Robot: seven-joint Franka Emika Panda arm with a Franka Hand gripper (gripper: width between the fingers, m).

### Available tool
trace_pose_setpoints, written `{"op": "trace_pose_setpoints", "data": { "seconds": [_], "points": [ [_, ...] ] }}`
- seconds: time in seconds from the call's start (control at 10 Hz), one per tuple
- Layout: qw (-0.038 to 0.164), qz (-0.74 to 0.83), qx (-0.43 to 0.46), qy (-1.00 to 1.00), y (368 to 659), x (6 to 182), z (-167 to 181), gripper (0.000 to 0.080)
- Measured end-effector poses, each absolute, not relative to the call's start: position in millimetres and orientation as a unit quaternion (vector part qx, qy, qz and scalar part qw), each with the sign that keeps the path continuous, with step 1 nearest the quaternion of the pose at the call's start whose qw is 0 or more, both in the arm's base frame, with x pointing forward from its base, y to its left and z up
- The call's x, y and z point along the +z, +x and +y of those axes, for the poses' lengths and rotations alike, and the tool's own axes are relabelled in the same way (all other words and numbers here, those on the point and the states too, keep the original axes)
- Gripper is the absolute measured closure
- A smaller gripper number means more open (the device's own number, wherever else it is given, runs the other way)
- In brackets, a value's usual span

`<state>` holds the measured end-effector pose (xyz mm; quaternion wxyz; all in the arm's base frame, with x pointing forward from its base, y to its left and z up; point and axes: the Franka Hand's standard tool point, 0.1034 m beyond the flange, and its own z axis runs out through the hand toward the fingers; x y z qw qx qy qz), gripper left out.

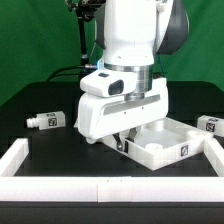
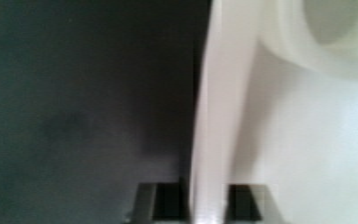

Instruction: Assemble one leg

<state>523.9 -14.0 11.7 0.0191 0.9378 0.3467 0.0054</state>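
- Front of the exterior view: a raised white rail borders the work area. Nothing rests against it.
- Centre: the gripper is lowered onto the near wall of the white panel. In the wrist view its fingers stand one on each side of that thin wall. I cannot tell whether they are pressing it or only straddling it, as the picture is blurred there.
- Task part: one leg lies on its side on the dark table, toward the exterior view's left and well apart from the gripper. A second leg lies just beside the panel on the exterior view's right. Neither is held.
- Risk 1: the wall is thin. If I pull with a weak or off-centre hold, I judge the panel may pivot or slip out between the fingers.
- Risk 2: if the panel slides toward the exterior view's right, it may knock the second leg and set it rolling.
- Risk 3: the round socket lies close to the gripped edge. If the panel ends up skewed, I judge the leg could enter crooked later and jam.
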Motion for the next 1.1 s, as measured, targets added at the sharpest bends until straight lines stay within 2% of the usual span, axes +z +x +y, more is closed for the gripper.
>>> {"op": "trace_pose_setpoints", "data": {
  "seconds": [0.3, 0.5, 0.7, 1.1],
  "points": [
    [0.017, 0.29, 0.008, 0.957, 521, 12.5, -38, 0.0743],
    [0.004, 0.202, -0.013, 0.979, 522, 14.1, -38, 0.0744],
    [-0.006, 0.181, -0.036, 0.983, 542, 19.4, -42, 0.0744],
    [-0.006, 0.184, -0.034, 0.982, 538, 15.5, -40, 0.0744]
  ]
}}
